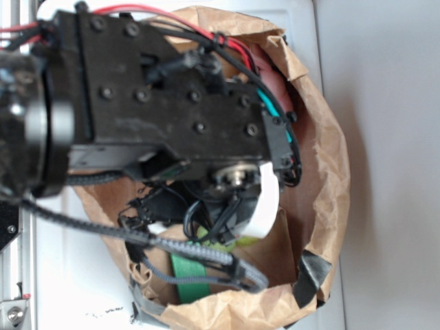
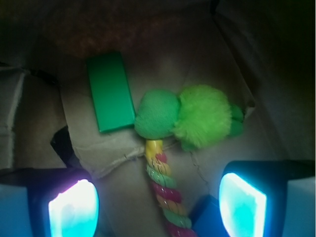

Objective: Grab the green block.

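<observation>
Brown paper forms the walls and floor of the bag point(image 2: 44, 113) into which the wrist camera looks. Left fingertip pad point(image 2: 74, 210) sits at the lower edge of that view, glowing cyan. Above and slightly right of it, the green block point(image 2: 110, 92) lies flat on the bag floor, its long axis nearly vertical in frame, its right lower corner just beside the plush toy point(image 2: 185, 117). The toy's fuzzy lime head lies at centre, with a striped twisted rope point(image 2: 163, 190) running down between the fingers. A blue block point(image 2: 207, 219) shows partly at the bottom, next to the right pad. The gripper point(image 2: 158, 207) is spread wide and holds nothing. In the exterior view the arm point(image 1: 165, 103) reaches down into the bag, and the block's green face point(image 1: 192, 275) shows below it.

Step in hand, by judgement: approach and alignment above the target. The next move calls for a shift toward the block, so that the jaws straddle its narrow width rather than the toy, then descent and closure.
</observation>
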You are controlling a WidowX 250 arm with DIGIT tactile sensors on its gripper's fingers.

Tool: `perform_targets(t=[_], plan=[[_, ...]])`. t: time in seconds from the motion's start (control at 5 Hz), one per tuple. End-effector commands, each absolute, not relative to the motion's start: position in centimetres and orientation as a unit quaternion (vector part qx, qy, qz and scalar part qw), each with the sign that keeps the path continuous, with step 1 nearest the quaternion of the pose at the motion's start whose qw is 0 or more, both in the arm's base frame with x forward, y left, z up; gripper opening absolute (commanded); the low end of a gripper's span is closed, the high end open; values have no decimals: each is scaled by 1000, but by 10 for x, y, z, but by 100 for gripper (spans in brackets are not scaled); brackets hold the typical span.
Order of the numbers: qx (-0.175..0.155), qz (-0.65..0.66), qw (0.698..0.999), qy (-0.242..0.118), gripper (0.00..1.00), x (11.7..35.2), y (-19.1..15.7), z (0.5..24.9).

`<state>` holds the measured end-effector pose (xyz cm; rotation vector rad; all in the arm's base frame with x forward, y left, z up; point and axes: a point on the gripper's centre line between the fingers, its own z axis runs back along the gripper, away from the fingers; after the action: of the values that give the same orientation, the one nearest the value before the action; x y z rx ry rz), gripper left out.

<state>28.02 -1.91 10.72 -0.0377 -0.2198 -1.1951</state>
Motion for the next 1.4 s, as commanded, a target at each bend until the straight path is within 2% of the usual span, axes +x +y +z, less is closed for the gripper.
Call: perform_targets(t=[0.0, 0.2, 0.4, 0.8, 1.0, 1.2], plan=[[0, -561, 817, -130, 100, 278, -26, 128], [0, -561, 817, -130, 100, 278, -26, 128], [12, -627, 766, -140, 100, 285, -35, 108], [14, -691, 713, -115, 100, 287, -53, 85], [1, -729, 674, -120, 100, 286, -67, 80], [-2, -744, 659, -113, 100, 281, -81, 82]])
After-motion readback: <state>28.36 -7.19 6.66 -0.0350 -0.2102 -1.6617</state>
